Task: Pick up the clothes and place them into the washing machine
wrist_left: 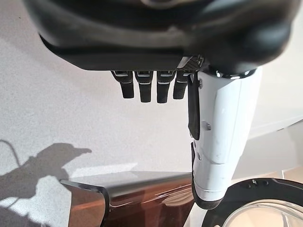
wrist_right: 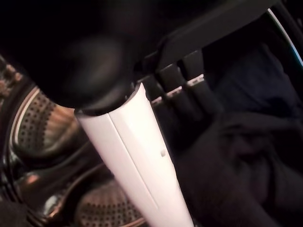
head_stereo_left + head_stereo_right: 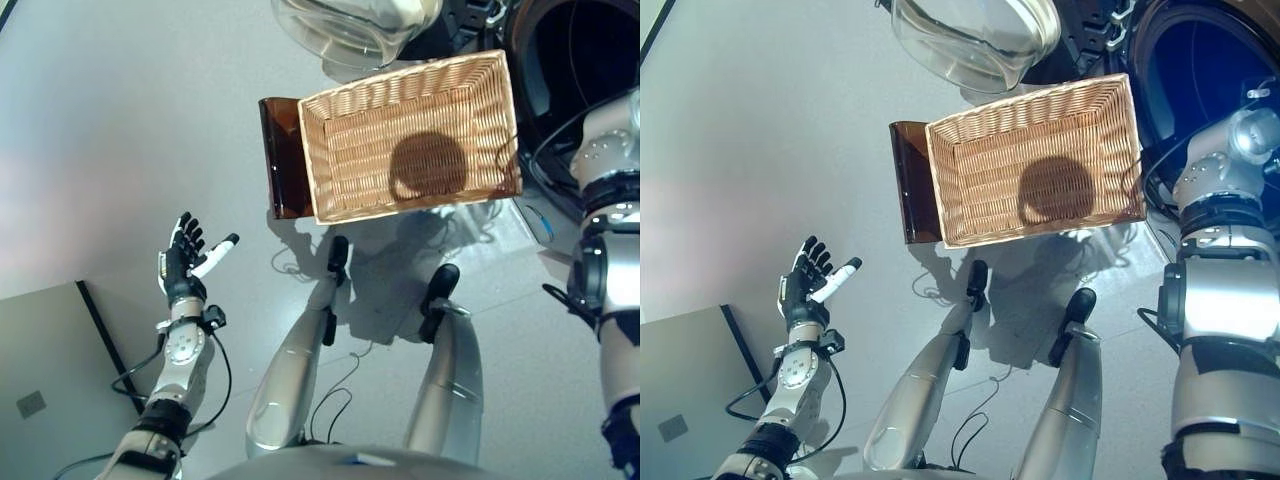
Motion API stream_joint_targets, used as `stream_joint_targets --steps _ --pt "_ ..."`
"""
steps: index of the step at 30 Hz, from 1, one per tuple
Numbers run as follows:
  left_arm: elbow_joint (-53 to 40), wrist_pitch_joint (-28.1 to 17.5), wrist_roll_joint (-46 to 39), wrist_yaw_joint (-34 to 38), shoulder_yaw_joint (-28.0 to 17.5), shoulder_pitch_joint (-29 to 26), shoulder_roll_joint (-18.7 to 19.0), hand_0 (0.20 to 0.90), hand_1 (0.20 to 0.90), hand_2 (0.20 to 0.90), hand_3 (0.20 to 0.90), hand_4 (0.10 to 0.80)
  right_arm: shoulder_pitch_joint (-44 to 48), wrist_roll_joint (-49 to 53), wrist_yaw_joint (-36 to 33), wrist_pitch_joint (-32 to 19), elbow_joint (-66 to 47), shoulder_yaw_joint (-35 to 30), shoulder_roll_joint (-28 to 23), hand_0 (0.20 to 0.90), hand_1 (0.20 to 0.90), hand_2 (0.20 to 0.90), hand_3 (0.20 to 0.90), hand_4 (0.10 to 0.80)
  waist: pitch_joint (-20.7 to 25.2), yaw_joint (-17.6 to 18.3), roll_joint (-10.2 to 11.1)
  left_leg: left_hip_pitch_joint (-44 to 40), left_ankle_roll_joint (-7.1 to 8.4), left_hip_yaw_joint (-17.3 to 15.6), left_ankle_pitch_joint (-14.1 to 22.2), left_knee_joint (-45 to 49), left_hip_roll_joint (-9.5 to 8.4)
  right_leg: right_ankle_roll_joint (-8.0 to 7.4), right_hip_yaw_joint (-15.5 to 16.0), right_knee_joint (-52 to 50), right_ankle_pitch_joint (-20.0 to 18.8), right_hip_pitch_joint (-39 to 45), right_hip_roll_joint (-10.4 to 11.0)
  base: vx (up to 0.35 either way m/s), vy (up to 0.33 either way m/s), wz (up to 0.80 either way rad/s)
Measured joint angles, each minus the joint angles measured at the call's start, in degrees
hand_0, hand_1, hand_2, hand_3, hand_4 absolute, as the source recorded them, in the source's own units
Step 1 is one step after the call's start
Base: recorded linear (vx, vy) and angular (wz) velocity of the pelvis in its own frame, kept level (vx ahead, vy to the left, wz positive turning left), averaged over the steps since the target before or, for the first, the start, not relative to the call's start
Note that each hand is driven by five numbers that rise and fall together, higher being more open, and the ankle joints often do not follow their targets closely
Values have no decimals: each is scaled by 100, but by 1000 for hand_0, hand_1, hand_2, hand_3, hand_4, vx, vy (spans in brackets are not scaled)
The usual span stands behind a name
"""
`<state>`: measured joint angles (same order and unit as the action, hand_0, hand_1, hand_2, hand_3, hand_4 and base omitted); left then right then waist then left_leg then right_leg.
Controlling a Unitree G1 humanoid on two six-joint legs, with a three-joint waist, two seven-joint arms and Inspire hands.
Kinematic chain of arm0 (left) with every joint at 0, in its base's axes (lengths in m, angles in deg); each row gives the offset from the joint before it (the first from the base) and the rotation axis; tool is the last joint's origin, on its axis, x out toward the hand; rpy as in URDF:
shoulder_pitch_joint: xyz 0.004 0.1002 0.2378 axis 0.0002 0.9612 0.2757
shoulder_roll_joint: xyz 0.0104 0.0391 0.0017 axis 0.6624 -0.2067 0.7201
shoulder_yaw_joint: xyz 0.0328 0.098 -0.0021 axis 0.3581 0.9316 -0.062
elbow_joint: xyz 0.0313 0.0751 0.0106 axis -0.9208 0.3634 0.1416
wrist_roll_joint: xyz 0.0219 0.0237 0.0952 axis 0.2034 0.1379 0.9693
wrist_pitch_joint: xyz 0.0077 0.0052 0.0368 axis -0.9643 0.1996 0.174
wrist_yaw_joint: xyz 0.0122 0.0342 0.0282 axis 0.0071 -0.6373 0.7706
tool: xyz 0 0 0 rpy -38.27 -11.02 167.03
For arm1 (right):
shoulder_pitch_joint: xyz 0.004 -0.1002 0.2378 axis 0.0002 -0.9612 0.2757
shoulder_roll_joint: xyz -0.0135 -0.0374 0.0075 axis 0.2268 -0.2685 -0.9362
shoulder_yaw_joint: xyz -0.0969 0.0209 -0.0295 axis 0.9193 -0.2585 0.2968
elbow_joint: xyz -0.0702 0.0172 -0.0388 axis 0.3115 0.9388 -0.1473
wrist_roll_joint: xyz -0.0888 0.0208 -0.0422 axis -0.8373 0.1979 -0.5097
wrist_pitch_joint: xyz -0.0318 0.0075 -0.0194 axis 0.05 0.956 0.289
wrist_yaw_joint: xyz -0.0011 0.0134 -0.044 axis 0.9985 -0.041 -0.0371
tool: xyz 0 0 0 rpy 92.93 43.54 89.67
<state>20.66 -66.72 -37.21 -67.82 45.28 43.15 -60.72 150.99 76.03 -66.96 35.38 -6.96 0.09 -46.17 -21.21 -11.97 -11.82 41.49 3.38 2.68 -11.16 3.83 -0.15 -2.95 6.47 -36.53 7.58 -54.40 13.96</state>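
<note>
Dark blue and black clothes (image 2: 246,156) lie inside the washing machine's steel drum (image 2: 38,127), seen in the right wrist view. My right hand (image 2: 132,156) is inside the drum just above them, its fingers still nearly closed and just starting to open. In the eye views the right arm reaches into the round machine opening (image 3: 1200,60) at the upper right, which hides the hand. The wicker basket (image 3: 330,170) before the machine holds no clothes. My left hand (image 3: 183,262) hangs open and empty over the floor at the lower left.
The machine's glass door (image 3: 970,40) stands swung open above the basket. A brown stand (image 3: 280,160) sticks out at the basket's left side. A grey panel (image 3: 50,380) with a dark edge lies at the lower left.
</note>
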Motion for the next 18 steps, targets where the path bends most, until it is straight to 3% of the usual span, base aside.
stream_joint_targets --steps 18 --pt "244 -6 -373 -192 12 0 -1 900 900 900 900 800 -31 418 316 4 335 -108 296 900 900 900 900 800 -26 20 -98 -391 -28 -78 10 17 31 -26 -45 205 -143 466 -117 -16 12 -4"
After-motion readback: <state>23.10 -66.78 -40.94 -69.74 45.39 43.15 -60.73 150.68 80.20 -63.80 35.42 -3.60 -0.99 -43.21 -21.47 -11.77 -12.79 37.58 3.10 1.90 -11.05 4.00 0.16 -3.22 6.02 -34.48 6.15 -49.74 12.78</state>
